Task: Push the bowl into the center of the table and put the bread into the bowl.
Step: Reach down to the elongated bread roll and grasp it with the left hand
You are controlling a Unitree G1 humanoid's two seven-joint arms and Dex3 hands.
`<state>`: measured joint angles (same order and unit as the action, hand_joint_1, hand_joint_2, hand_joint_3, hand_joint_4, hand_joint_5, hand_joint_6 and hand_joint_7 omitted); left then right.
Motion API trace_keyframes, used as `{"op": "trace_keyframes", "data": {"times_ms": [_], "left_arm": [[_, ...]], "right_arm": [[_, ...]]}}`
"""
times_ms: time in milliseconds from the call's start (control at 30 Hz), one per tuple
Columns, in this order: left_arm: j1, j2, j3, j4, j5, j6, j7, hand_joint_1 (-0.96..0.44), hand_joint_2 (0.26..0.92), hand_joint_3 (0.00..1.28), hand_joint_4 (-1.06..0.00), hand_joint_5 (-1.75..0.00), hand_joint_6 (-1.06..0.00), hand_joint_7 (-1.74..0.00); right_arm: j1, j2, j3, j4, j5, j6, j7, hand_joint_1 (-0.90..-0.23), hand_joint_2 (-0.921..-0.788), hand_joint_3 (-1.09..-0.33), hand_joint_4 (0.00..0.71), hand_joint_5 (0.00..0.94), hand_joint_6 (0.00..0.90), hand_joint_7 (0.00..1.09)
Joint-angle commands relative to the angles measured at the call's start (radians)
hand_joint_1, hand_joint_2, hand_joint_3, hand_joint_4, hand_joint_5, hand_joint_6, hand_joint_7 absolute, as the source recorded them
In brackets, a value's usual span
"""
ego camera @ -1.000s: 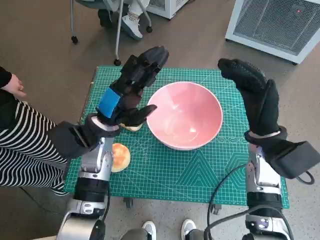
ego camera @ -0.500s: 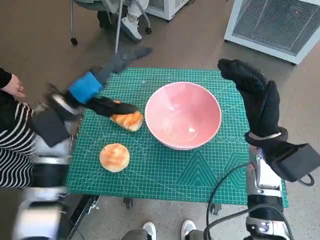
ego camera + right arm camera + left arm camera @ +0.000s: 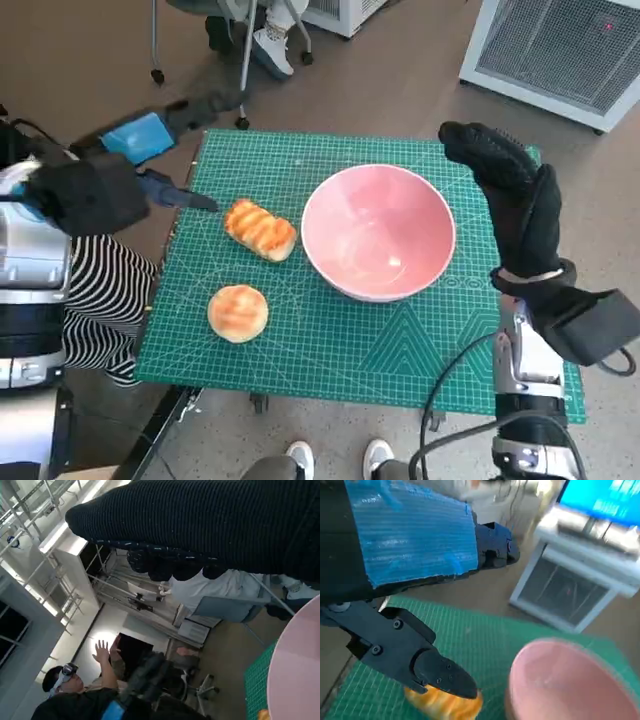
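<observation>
The pink bowl (image 3: pixel 378 232) stands on the green mat (image 3: pixel 330 350), a little right of its middle. A striped bread roll (image 3: pixel 260 229) lies just off the bowl's left side, and a round bun (image 3: pixel 238 313) lies nearer the front left. My left hand (image 3: pixel 160 140) hovers beyond the mat's far left corner, fingers spread, holding nothing. The left wrist view shows its taped back (image 3: pixel 415 530) above the roll (image 3: pixel 445 705) and the bowl (image 3: pixel 570 680). My gloved right hand (image 3: pixel 510 190) is raised beside the bowl's right rim, fingers stretched out and empty.
A white grilled unit (image 3: pixel 560 50) stands on the floor at the back right. Chair legs and a person's shoes (image 3: pixel 270 40) are behind the table. Striped clothing (image 3: pixel 100 290) shows at the left edge. A person wearing a headset (image 3: pixel 65 680) appears in the right wrist view.
My left hand has swung from beside the bowl out past the table's left edge, uncovering the striped roll. The right hand has stayed put. The camera has shifted slightly.
</observation>
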<state>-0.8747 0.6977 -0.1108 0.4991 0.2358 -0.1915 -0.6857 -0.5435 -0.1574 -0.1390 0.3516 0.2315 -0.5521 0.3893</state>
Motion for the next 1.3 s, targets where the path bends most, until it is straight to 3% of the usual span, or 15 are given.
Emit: {"op": "trace_keyframes", "data": {"times_ms": [33,567,1300], "left_arm": [[-0.048,-0.014,-0.048,0.079,0.033,-0.041,-0.013,-0.19,0.733,0.01,-0.02,-0.01,-0.17,-0.04],[-0.132,-0.101,-0.158,0.332,0.114,-0.082,0.01,-0.12,0.751,0.01,-0.01,0.0,-0.16,-0.02],[-0.241,-0.271,-0.354,0.722,0.362,-0.068,0.283,-0.11,0.743,0.0,-0.07,-0.02,-0.2,-0.01]], "right_arm": [[0.02,-0.003,-0.003,0.007,0.002,0.01,-0.007,-0.766,-0.921,-0.757,0.176,0.008,0.07,0.47],[0.021,-0.005,-0.012,0.03,0.004,-0.003,-0.001,-0.766,-0.921,-0.756,0.178,0.006,0.069,0.47],[0.038,-0.012,-0.016,0.019,-0.006,-0.003,-0.008,-0.75,-0.921,-0.758,0.174,0.002,0.069,0.47]]}}
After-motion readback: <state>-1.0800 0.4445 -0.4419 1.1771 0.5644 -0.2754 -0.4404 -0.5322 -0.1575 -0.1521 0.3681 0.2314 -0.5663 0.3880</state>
